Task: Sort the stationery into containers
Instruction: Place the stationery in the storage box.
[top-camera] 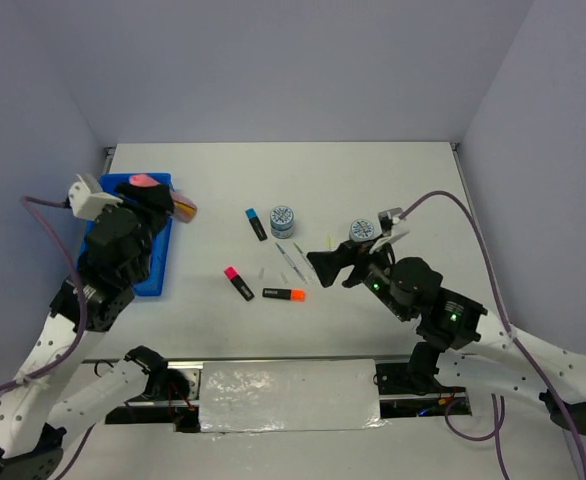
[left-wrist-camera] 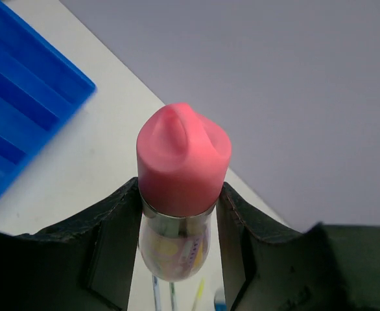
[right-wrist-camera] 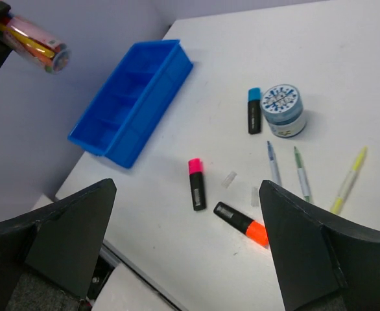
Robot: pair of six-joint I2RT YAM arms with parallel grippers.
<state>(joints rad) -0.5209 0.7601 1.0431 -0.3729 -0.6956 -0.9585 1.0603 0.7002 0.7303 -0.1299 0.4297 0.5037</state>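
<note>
My left gripper (top-camera: 161,203) (left-wrist-camera: 179,223) is shut on the pink tube (top-camera: 150,182) (left-wrist-camera: 183,159) and holds it in the air over the far end of the blue tray (top-camera: 154,272) (left-wrist-camera: 21,116) (right-wrist-camera: 131,97). The tube (right-wrist-camera: 31,37) has a pink cap and a clear body. My right gripper (top-camera: 325,268) (right-wrist-camera: 187,220) is open and empty above the table. Below it lie a pink-capped highlighter (top-camera: 239,283) (right-wrist-camera: 197,184) and an orange-capped one (top-camera: 284,294) (right-wrist-camera: 242,223). Farther off are a blue-capped highlighter (top-camera: 256,224) (right-wrist-camera: 254,110), a round lidded jar, two thin pens (right-wrist-camera: 273,162) and a yellow stick (right-wrist-camera: 349,180).
A second round lidded jar sits beside the right arm's wrist. Two small clear bits (right-wrist-camera: 229,179) lie between the highlighters and the pens. My left arm covers much of the tray in the top view. Grey walls close in on the left, back and right.
</note>
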